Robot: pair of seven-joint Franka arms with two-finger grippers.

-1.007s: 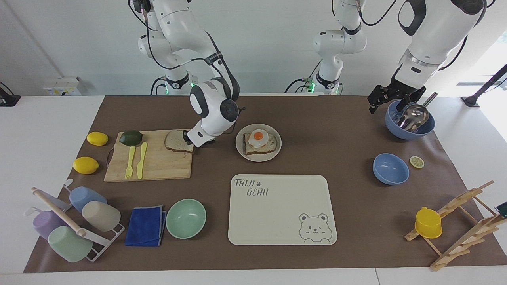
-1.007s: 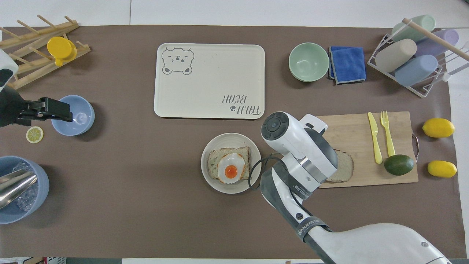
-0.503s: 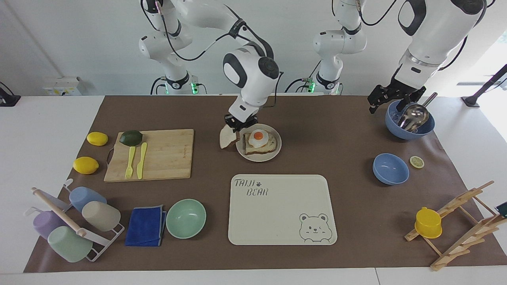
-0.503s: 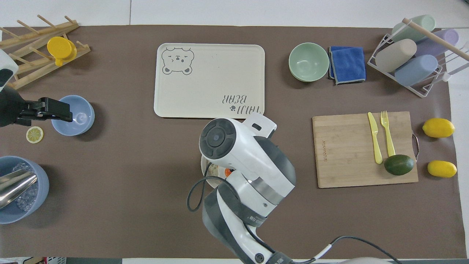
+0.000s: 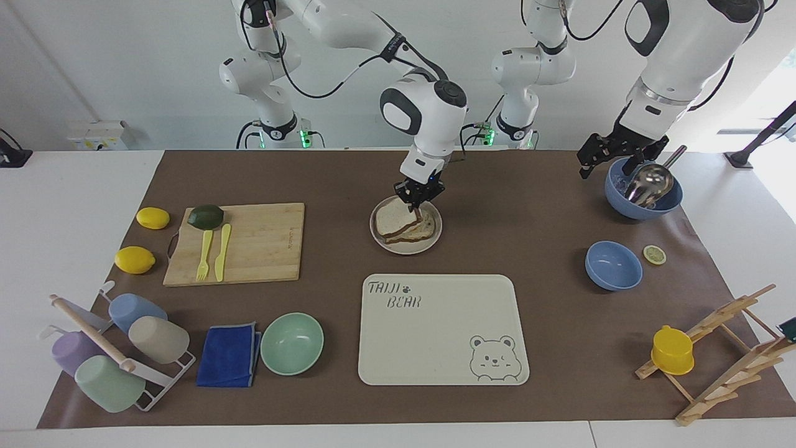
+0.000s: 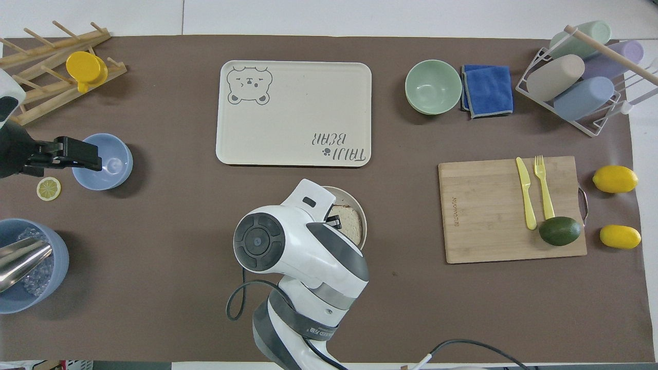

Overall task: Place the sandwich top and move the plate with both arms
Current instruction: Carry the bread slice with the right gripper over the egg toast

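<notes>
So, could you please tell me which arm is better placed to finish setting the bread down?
The right: its pincer is already over the plate at the sandwich top. The left pincer waits over the blue bowl.

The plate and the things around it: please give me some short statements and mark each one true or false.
1. The sandwich top lies on the plate. True.
2. The right gripper is over the cutting board. False: it is over the plate.
3. The bear tray carries the plate. False: the plate is on the mat, nearer to the robots.
4. The left gripper waits beside a blue bowl holding a scoop. True.
</notes>
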